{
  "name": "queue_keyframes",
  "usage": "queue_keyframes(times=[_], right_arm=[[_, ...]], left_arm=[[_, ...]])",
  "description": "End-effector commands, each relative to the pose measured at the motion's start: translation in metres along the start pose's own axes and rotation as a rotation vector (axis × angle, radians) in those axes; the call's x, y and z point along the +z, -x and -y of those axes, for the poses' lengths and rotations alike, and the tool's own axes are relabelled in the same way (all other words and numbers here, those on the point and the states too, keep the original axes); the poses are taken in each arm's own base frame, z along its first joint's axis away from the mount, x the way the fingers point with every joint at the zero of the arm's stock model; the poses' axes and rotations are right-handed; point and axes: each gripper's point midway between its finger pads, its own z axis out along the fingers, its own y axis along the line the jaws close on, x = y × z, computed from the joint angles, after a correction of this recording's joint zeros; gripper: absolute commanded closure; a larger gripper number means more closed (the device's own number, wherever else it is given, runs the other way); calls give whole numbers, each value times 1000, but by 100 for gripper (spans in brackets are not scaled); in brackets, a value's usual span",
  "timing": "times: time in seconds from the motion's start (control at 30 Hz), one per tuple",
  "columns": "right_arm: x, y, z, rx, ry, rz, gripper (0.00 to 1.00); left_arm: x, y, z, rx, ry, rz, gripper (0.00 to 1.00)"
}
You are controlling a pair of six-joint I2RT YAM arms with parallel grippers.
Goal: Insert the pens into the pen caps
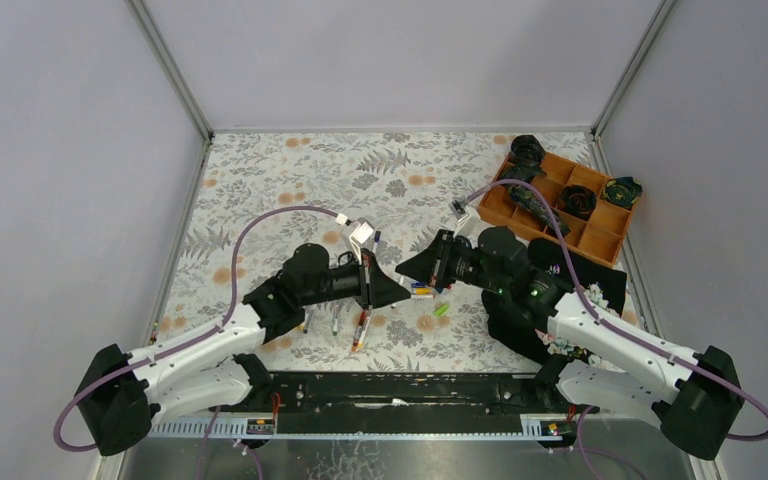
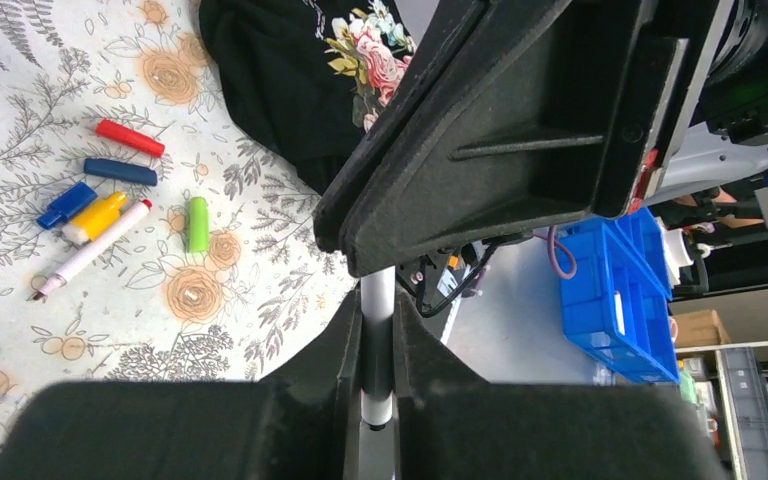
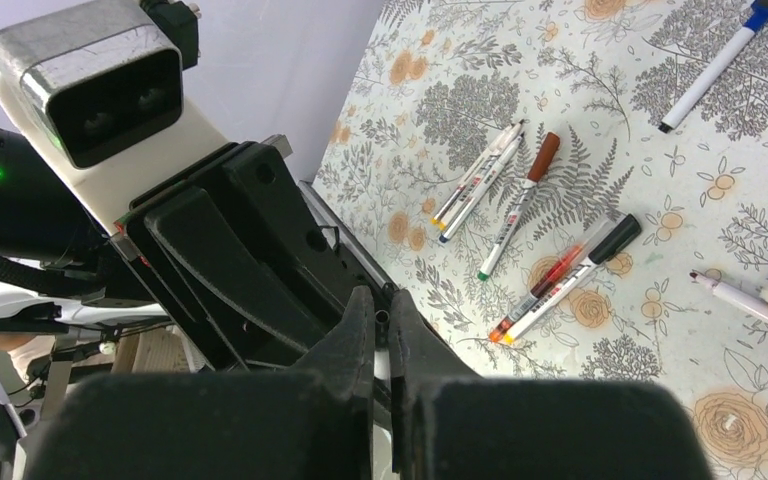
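Left gripper (image 2: 377, 320): narrow, clamped on one white pen (image 2: 377, 288). Right gripper (image 3: 380, 305): pinched shut, facing it; contents unseen. Pen caps (image 2: 197, 222): loose, near mid-table. Risk: pen skews if I misalign.

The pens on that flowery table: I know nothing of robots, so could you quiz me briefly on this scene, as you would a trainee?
1. True or false: the left gripper is clamped on a white pen.
2. In the left wrist view, the cap just right of the red-ended pen is: A green, B black, C orange.
3. In which corner of the table does the orange tray stand?
Key: 1 true; 2 A; 3 the far right corner.
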Motion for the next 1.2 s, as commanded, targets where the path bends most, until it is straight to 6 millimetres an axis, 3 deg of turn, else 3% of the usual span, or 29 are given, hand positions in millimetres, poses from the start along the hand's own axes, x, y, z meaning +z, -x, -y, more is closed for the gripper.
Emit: queue_keyframes(times=[0.0, 0.07, 0.13, 0.2, 0.3, 0.43, 0.6, 0.7, 0.93, 1.17], right_arm=[[-6, 3, -10, -8, 30, 12, 99], [-7, 3, 1, -28, -22, 14, 88], [-10, 3, 21, -65, -113, 24, 70], [-15, 1, 44, -109, -216, 21, 58], [-22, -6, 80, -173, -378, -17, 51], [-22, -20, 110, -182, -487, -79, 50], [-2, -30, 129, -170, -517, -114, 55], [10, -29, 137, -219, -537, -151, 60], [36, -20, 161, -408, -629, -280, 60], [52, -25, 179, -481, -666, -385, 63]], left_arm=[[5, 17, 13, 31, -48, 59, 100], [4, 17, 5, 31, -7, 62, 100], [0, 19, -3, 45, 52, 75, 100], [-6, 24, -16, 62, 140, 90, 100], [-19, 32, -38, 92, 261, 74, 100], [-43, 59, -66, 99, 352, 102, 100], [-73, 96, -96, 118, 437, 162, 100], [-81, 107, -108, 161, 494, 174, 100], [-83, 108, -121, 206, 532, 170, 100], [-82, 104, -121, 202, 522, 169, 100]])
